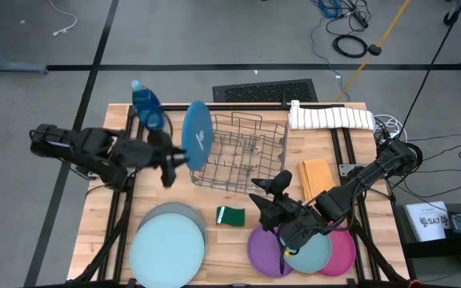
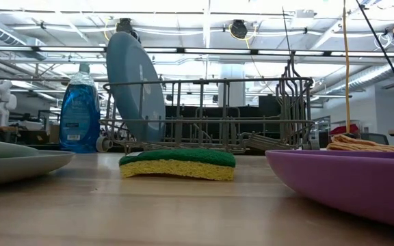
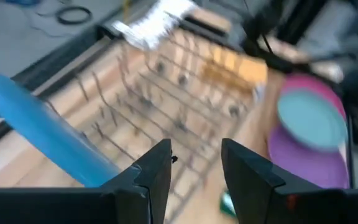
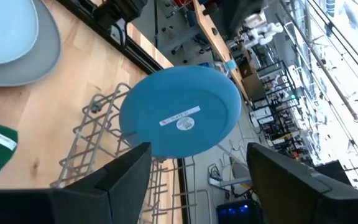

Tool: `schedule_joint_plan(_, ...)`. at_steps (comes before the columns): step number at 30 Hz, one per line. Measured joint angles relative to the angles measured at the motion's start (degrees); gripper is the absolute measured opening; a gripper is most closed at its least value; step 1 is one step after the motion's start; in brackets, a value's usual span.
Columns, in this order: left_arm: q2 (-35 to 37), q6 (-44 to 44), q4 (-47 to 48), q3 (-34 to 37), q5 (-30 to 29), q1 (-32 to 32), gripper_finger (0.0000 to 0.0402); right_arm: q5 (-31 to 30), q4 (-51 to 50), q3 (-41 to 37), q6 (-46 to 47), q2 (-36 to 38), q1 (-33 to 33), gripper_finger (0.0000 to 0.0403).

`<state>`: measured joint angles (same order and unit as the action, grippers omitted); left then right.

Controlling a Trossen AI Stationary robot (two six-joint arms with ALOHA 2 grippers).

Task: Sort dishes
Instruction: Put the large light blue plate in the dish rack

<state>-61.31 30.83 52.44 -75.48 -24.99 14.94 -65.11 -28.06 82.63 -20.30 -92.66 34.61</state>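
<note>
We find the deep-blue plate [image 1: 198, 134] standing on edge in the rack [image 1: 242, 152], propped by its wires, the left tool [image 1: 169, 164] released beside it, the right tool [image 1: 267, 194] spread above the bench [image 1: 214, 242].

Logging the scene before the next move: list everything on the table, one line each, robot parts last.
Deep-blue plate: one, standing on edge at the rack's left end.
Wire rack: one, grey, table centre.
Pale-blue plate: one, front left, lying on a grey plate.
Purple plate, teal plate, pink plate: one each, overlapping, front right.
Sponge: one, green, front centre.
Soap bottle: one, blue, back left.
Towel: one, white, back right.
Cloth: one, orange, right.
Left gripper: open, beside the deep-blue plate.
Right gripper: open, above the small plates.
</note>
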Motion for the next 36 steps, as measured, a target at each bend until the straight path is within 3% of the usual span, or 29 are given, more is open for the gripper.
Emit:
schedule_joint_plan(8,-5.81,0.35,1.31,-0.04,2.48,14.25,0.0140,-0.89,-3.97,0.00,4.61,0.00,-0.17,0.0257)
schedule_joint_plan(16,-17.71,7.18,4.36,-0.04,18.82,23.49,0.0140,-0.90,-3.93,0.00,4.66,0.00,-0.53,0.0257)
schedule_joint_plan(19,-22.43,11.80,2.35,-0.04,21.97,25.75,0.0141,-0.89,-3.93,0.00,4.66,0.00,-1.11,0.0257)
schedule_joint_plan(24,-29.28,19.47,-3.30,-0.35,32.56,27.67,0.0141,-0.89,-3.90,0.00,3.59,0.00,-2.00,0.0257)
schedule_joint_plan(30,-35.05,23.55,-7.99,-4.73,34.22,30.87,0.0144,-0.50,-3.35,0.00,0.67,0.00,-2.91,0.0257)
schedule_joint_plan(36,-40.58,27.23,-10.62,-7.57,32.52,33.02,0.0175,3.10,-2.54,0.00,0.03,0.00,-3.54,0.0257)
